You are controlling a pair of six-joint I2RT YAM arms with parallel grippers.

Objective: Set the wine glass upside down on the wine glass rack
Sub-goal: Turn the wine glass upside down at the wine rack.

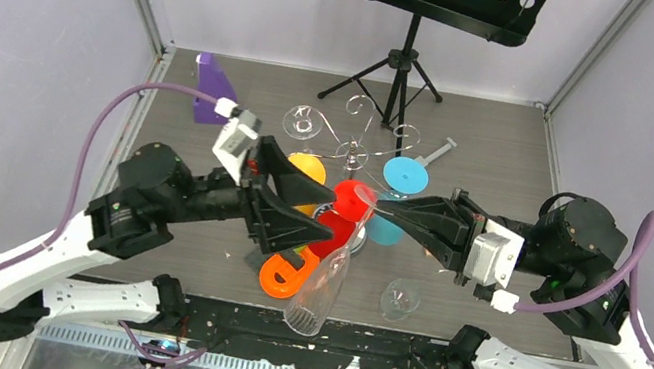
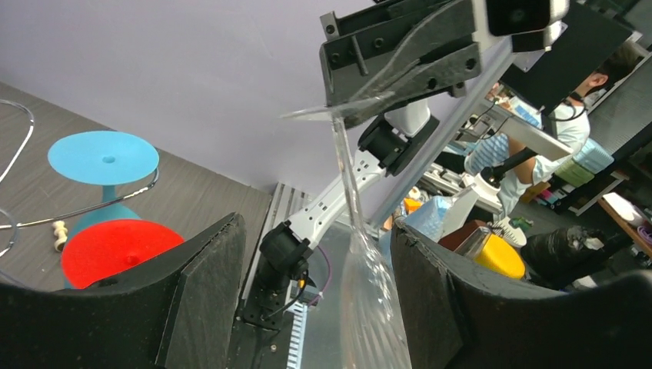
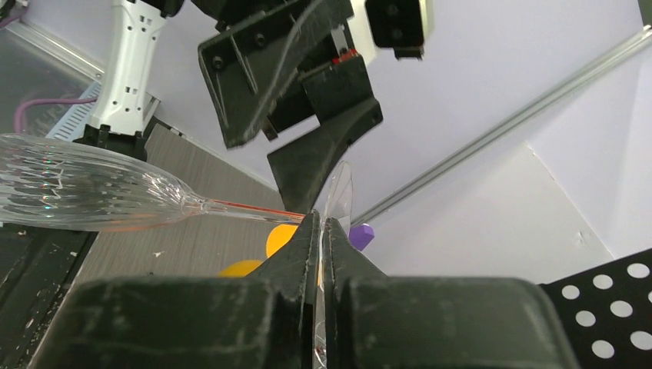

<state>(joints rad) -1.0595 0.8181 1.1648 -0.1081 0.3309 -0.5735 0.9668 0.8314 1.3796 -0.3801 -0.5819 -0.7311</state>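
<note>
**R wrist view.** R tool [image 3: 323, 223], bottom centre: fingers pinched on the edge-on foot of the wine glass [image 3: 77, 188]. The stem runs left, approx. horizontal, to a ribbed clear bowl at the left edge. Above: L tool [image 3: 265, 165], black fingers apart. Behind the foot: orange items [image 3: 281, 238] & purple block [image 3: 360, 234], over the grey worktop [image 3: 215, 173]. Bottom-right corner: perforated black panel [image 3: 607, 307].

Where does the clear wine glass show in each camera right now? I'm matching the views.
Top external: the wine glass slants at centre, bowl toward the near edge.
Left wrist: lower centre, inside the open left gripper, stem rising.
Right wrist: bowl at left, stem running to centre.
Shared landmark: the right gripper, shut on the glass's foot in every view.
</note>
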